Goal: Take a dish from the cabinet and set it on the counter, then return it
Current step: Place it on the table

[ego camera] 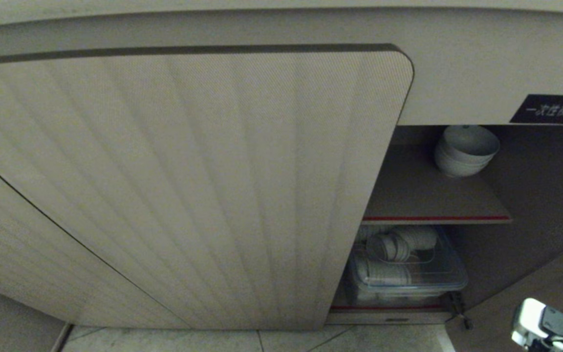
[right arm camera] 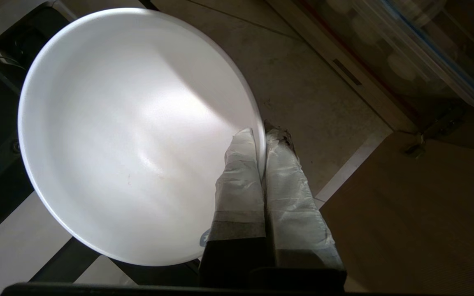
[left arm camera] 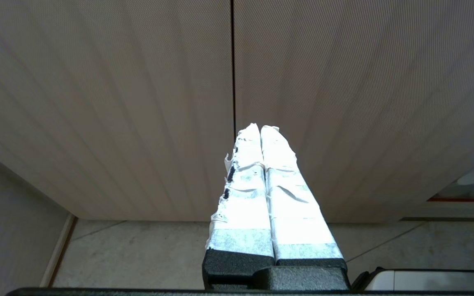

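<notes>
Facing the cabinet [ego camera: 188, 186], I see its ribbed door swung aside, leaving the right bay open with a stack of bowls [ego camera: 465, 150] on the red-edged shelf [ego camera: 435, 218] and a clear tub [ego camera: 408, 278] of crockery below. My right gripper [right arm camera: 260, 137] pinches the rim of the bowl [right arm camera: 130, 131], one finger inside and one outside, low over the floor [right arm camera: 315, 98] in front of that bay. My left gripper [left arm camera: 260, 131] is clamped empty, pointing at the doors.
</notes>
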`<state>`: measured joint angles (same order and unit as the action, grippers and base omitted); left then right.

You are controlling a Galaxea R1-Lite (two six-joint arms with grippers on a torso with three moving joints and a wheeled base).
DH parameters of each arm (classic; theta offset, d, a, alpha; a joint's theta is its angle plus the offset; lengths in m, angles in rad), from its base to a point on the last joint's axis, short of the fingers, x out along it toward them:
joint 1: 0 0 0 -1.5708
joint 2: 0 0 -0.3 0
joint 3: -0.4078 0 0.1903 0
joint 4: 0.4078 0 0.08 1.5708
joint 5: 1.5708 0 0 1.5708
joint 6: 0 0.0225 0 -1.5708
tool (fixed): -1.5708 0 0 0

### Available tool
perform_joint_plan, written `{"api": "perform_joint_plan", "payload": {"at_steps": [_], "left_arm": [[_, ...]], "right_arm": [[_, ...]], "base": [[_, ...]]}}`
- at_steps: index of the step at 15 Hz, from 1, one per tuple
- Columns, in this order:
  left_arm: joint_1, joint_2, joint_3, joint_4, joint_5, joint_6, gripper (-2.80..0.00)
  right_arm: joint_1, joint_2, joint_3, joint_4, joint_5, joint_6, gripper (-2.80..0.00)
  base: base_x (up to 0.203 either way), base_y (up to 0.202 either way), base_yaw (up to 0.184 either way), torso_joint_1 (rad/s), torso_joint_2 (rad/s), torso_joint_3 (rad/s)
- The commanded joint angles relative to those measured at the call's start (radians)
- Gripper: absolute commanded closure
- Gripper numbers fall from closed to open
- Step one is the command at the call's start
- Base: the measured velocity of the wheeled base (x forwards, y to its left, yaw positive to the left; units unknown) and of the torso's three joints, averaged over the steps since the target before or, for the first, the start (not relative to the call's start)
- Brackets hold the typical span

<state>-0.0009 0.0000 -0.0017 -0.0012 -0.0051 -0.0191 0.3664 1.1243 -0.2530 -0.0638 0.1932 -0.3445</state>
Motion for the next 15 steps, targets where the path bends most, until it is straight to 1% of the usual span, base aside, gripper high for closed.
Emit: {"api": "perform_joint_plan", "payload": {"at_steps": [1,4,15], "left_arm": [[0.000,0.000,0.000,0.000,0.000,-0.001,0.00],[-0.001,0.000,0.000,0.000,0.001,-0.001,0.00],[-0.001,0.000,0.000,0.000,0.001,-0.001,0.00]], "right_arm": [[0.012,0.002,0.000,-0.001,0.002,-0.002,0.00],[0.028,0.003,0.000,-0.001,0.002,0.002,0.00],[0.028,0.003,0.003,-0.002,0.002,0.002,0.00]], "base": [[0.000,0.000,0.000,0.000,0.00,0.000],[0.000,0.000,0.000,0.000,0.00,0.000],[0.000,0.000,0.000,0.000,0.00,0.000]]}}
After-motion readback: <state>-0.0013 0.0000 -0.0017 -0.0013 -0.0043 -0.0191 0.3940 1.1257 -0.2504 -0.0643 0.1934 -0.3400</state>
